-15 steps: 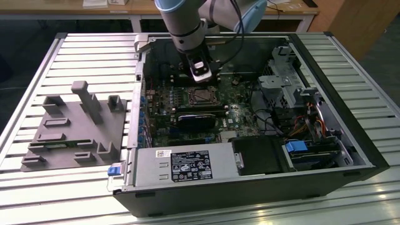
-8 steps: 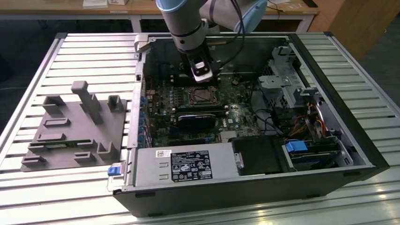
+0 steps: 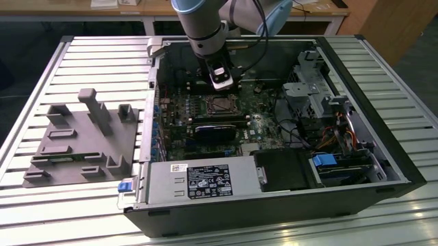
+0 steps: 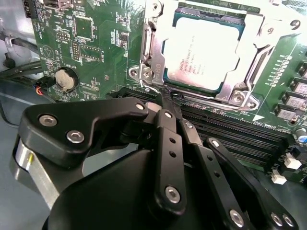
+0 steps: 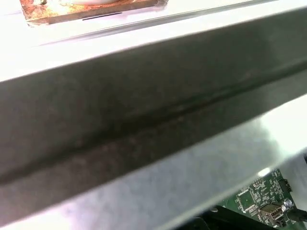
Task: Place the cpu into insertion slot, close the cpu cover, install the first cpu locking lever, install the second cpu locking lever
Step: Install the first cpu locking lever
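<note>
Two black fingers (image 4: 169, 143) of the pincer (image 4: 167, 108) are drawn together, their tips meeting at the near rim of the insertion slot (image 4: 140, 74); whether they nip a lever wire cannot be told. Just beyond, the cpu (image 4: 201, 52) sits in that slot, with the cpu cover (image 4: 249, 52) lying flat around its silvery top. The green motherboard (image 4: 86, 43) carries the slot, inside the open computer case (image 3: 383, 118) on the slatted bench (image 3: 82, 56).
</note>
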Tool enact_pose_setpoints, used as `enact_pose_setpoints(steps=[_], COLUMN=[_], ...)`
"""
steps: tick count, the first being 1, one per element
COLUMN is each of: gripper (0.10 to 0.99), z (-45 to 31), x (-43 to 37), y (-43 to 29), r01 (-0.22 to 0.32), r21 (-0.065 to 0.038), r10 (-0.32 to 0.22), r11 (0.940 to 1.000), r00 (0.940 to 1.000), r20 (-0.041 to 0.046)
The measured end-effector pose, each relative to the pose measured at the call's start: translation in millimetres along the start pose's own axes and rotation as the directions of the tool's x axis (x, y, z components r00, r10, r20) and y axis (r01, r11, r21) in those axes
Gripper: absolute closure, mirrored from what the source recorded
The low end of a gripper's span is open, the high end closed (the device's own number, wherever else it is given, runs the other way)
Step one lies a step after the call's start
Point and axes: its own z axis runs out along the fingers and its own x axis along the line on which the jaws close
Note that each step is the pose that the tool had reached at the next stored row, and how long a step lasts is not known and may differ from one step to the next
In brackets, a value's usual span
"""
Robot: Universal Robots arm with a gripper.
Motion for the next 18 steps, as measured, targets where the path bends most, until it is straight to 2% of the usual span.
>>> enact_pose_setpoints(steps=[4,11,18], gripper=[0.984,0.984,0.984], z=[-0.4,-2.1,-9.6], x=[-0.1,-0.5,-2.3], y=[0.1,0.5,2.2], r01=[-0.003,-0.003,-0.003], r21=[-0.006,-0.006,-0.006], r10=[0.003,0.003,0.003], r11=[1.0,1.0,1.0], r00=[1.0,1.0,1.0], r20=[-0.0048,-0.0057,-0.0058])
